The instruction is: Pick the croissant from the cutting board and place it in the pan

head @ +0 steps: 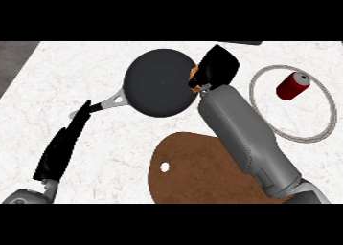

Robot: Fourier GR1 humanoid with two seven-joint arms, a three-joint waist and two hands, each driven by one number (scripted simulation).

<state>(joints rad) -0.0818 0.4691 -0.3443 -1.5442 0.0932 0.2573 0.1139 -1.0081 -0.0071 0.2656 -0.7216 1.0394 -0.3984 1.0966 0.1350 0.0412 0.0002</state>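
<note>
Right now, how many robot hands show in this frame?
2. The right robot hand is at the pan's right rim, curled round the croissant. The left robot hand rests open at lower left, beside the pan's handle.

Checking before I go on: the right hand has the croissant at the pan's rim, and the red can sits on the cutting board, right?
Not quite. In the head view the red can lies inside the wire ring, not on the cutting board. The right hand does hold the croissant at the pan rim.

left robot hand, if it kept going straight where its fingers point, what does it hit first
Likely nothing, passing left of the pan: the left robot hand points up and right, its fingertips beside the pan's handle. Its height above the counter is unclear.
</note>
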